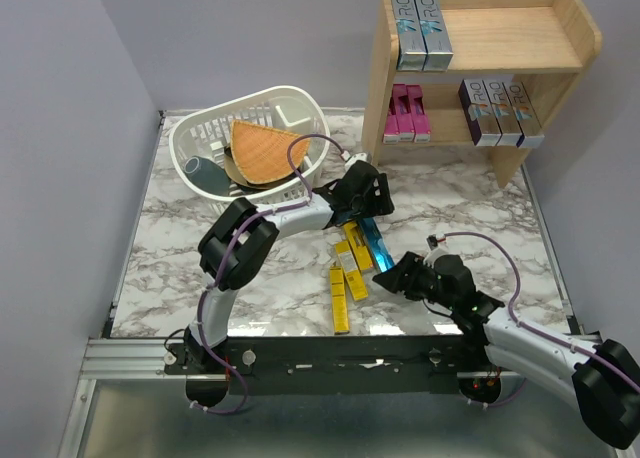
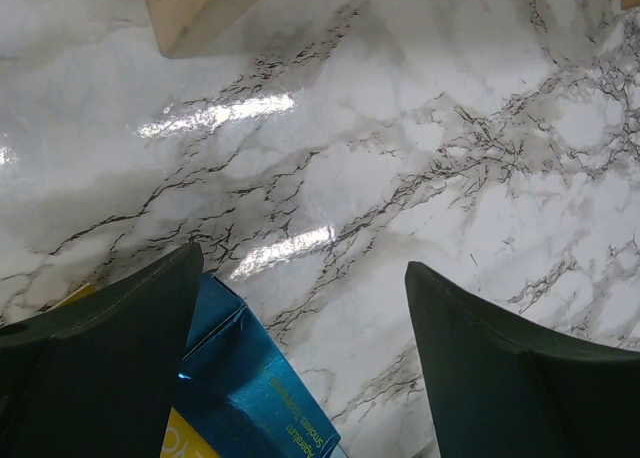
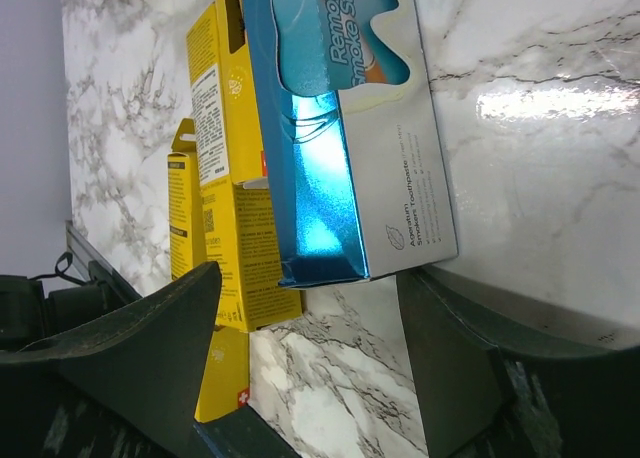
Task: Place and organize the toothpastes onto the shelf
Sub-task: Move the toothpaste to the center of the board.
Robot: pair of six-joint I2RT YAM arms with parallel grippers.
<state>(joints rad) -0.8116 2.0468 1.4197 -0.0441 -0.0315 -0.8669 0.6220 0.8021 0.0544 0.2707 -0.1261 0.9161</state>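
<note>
**A:** How are the grippers set?

**B:** The left gripper (image 2: 305, 273) is seen with its jaws spread wide and nothing held between them. The end of a blue carton (image 1: 373, 240) is glimpsed just beside one of its fingers (image 2: 110, 348). The right gripper (image 3: 310, 278) is likewise spread apart, with its fingers placed either side of the carton's other end. No contact can be made out.

**A:** What is found around them?

**B:** Three yellow cartons (image 1: 350, 268) are laid flat on the table beside the blue one, and one is pressed along its side. A white basket (image 1: 200, 138) is set at the far left, just behind the left arm. An orange wedge (image 1: 262, 150) and a grey item (image 1: 207, 173) are kept in it.

**A:** And the shelf?

**B:** The shelf (image 1: 575, 38) is stood at the far right corner, well apart from both grippers. Two blue-silver cartons (image 1: 425, 33) are laid lengthwise on the upper tier. Pink cartons (image 1: 406, 113) and three purple-silver cartons (image 1: 500, 110) are lined up on the lower tier.

**A:** The surface, the room?

**B:** A glossy marble table (image 1: 200, 238) is seen, with lamp glare reflected in it. It is enclosed by plain pale walls (image 1: 60, 128) at the back and sides, and a metal rail (image 1: 130, 353) is run along the near edge.
</note>
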